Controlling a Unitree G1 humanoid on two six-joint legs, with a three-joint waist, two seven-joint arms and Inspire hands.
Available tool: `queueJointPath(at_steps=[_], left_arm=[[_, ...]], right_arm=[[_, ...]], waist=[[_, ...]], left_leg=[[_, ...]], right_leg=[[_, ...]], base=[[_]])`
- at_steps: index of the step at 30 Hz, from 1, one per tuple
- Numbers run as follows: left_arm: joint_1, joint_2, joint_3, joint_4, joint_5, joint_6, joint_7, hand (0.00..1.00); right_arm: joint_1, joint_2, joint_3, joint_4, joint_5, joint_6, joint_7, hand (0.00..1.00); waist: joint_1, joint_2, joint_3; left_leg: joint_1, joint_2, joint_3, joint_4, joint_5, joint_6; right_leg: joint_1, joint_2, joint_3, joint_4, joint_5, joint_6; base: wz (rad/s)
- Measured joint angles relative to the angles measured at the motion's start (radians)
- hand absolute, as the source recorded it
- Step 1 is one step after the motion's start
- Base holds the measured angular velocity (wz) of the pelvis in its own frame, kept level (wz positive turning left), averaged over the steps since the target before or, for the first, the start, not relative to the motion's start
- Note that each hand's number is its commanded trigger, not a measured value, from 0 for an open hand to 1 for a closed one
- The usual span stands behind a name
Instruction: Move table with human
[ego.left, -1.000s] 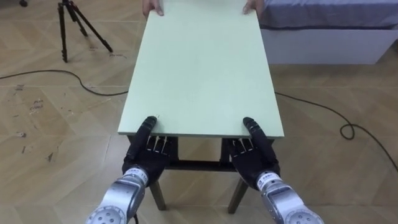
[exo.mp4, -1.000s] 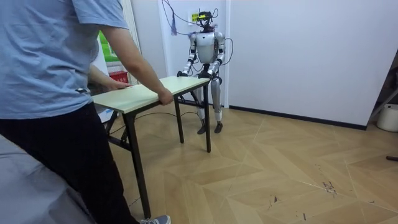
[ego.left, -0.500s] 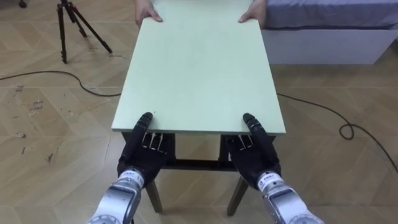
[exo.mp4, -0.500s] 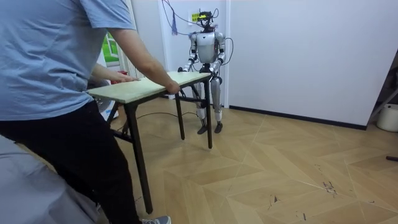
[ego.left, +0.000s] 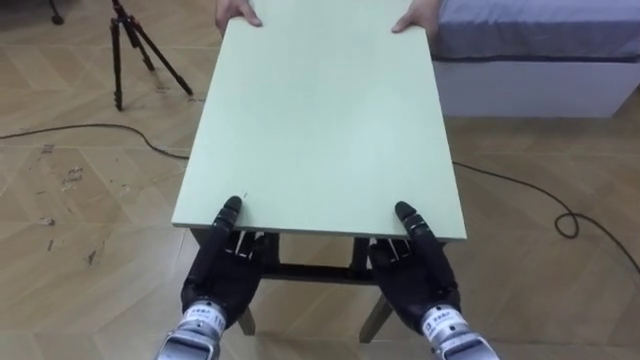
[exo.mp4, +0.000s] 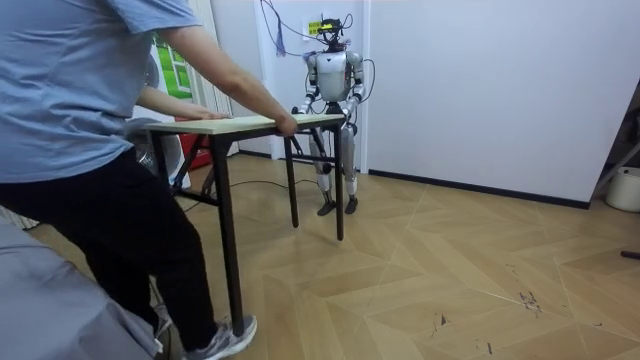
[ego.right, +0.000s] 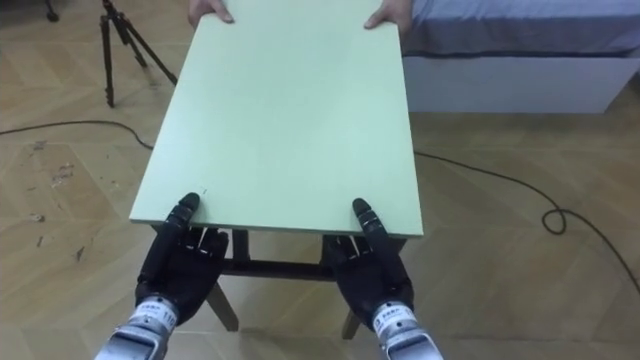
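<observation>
The pale green table (ego.left: 320, 110) is gripped at its near edge by the left hand (ego.left: 222, 268) and the right hand (ego.left: 412, 272), thumbs laid on top and fingers clamped beneath. Its far corners are held by a person's hands (ego.left: 238, 12). A bed (ego.left: 540, 40) is seen beyond the far right corner, a tripod (ego.left: 135, 45) beyond the far left.

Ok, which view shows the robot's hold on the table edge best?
The left eye view: left hand and right hand sit close up at the near edge of the table, thumbs on top, palms below. The right eye view shows much the same. In the room view they are small and far off.
</observation>
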Motion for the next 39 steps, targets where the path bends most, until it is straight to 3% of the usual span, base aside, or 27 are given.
queueJointPath(at_steps=[5,10,14,18,24,27,31,33,34,36,38,39], left_arm=[[0.041,0.002,-0.006,-0.024,0.001,0.008,-0.016,1.00],[0.102,0.010,-0.039,-0.052,0.002,-0.015,-0.053,1.00],[0.135,0.018,-0.046,-0.052,0.002,-0.023,-0.095,1.00],[0.161,0.020,-0.063,-0.052,-0.001,-0.047,-0.118,1.00],[0.176,0.021,-0.081,-0.052,-0.010,-0.076,-0.139,1.00],[0.174,0.017,-0.100,-0.052,-0.010,-0.098,-0.142,1.00],[0.176,0.016,-0.108,-0.052,-0.012,-0.112,-0.145,1.00],[0.178,0.017,-0.117,-0.052,-0.017,-0.118,-0.151,1.00],[0.184,0.018,-0.120,-0.052,-0.022,-0.120,-0.158,1.00],[0.193,0.021,-0.123,-0.052,-0.034,-0.120,-0.164,1.00],[0.198,0.022,-0.134,-0.051,-0.047,-0.120,-0.164,1.00],[0.201,0.025,-0.138,-0.052,-0.054,-0.120,-0.164,1.00]], right_arm=[[0.034,-0.008,0.004,-0.017,-0.010,-0.001,0.038,1.00],[0.102,-0.019,0.010,-0.061,-0.027,-0.014,0.070,1.00],[0.124,-0.021,0.016,-0.061,-0.036,-0.014,0.090,1.00],[0.147,-0.022,0.025,-0.062,-0.038,-0.020,0.113,1.00],[0.157,-0.031,0.042,-0.062,-0.043,-0.035,0.144,1.00],[0.160,-0.032,0.050,-0.062,-0.037,-0.060,0.156,1.00],[0.163,-0.035,0.068,-0.062,-0.029,-0.079,0.163,1.00],[0.163,-0.037,0.071,-0.062,-0.019,-0.080,0.166,1.00],[0.164,-0.037,0.071,-0.062,-0.018,-0.079,0.167,1.00],[0.164,-0.044,0.071,-0.062,-0.021,-0.079,0.170,1.00],[0.164,-0.065,0.071,-0.062,-0.025,-0.078,0.179,1.00],[0.165,-0.067,0.071,-0.062,-0.027,-0.077,0.179,1.00]], waist=[[0.012,-0.006,-0.0029],[0.020,-0.011,-0.0026],[0.019,-0.026,0.0023],[0.019,-0.037,0.0008],[0.018,-0.036,0.0011],[0.018,-0.035,0.0014],[0.020,-0.048,0.0073],[0.024,-0.059,0.0104],[0.024,-0.063,0.0106],[0.024,-0.056,0.0112],[0.036,-0.036,0.0139],[0.035,-0.036,0.0137]], left_leg=[[-0.010,-0.001,0.000,0.000,0.000,0.000],[-0.018,0.000,-0.004,-0.001,0.000,0.000],[-0.026,0.000,-0.006,-0.001,0.000,0.000],[-0.033,-0.001,-0.007,0.001,0.000,0.000],[-0.046,0.000,-0.008,0.005,0.000,0.000],[-0.068,-0.001,-0.010,0.036,0.000,0.000],[-0.073,-0.003,-0.010,0.082,-0.010,-0.015],[-0.117,0.004,-0.009,0.178,-0.031,-0.035],[-0.158,0.012,-0.009,0.274,-0.042,-0.048],[-0.237,0.039,-0.011,0.445,-0.046,-0.055],[-0.325,0.074,-0.016,0.637,-0.019,-0.077],[-0.342,0.079,-0.023,0.671,-0.001,-0.084]], right_leg=[[-0.012,0.000,0.001,0.001,0.000,0.000],[-0.017,0.000,-0.004,-0.001,0.000,0.000],[-0.025,-0.001,-0.005,0.000,-0.001,0.000],[-0.028,-0.003,-0.008,0.000,-0.001,0.000],[-0.040,-0.003,-0.012,0.003,0.000,-0.001],[-0.047,-0.010,-0.020,0.010,-0.003,-0.003],[-0.065,-0.022,-0.026,0.081,-0.048,-0.012],[-0.091,-0.027,-0.026,0.116,-0.072,-0.020],[-0.101,-0.028,-0.022,0.143,-0.087,-0.026],[-0.106,-0.020,-0.023,0.162,-0.099,-0.037],[-0.109,0.001,-0.022,0.183,-0.113,-0.051],[-0.109,0.002,-0.022,0.186,-0.116,-0.055]], base=[[0.00],[0.02],[0.01],[0.01],[0.01],[0.08],[0.03],[-0.03],[-0.11],[-0.10],[-0.11],[-0.08]])
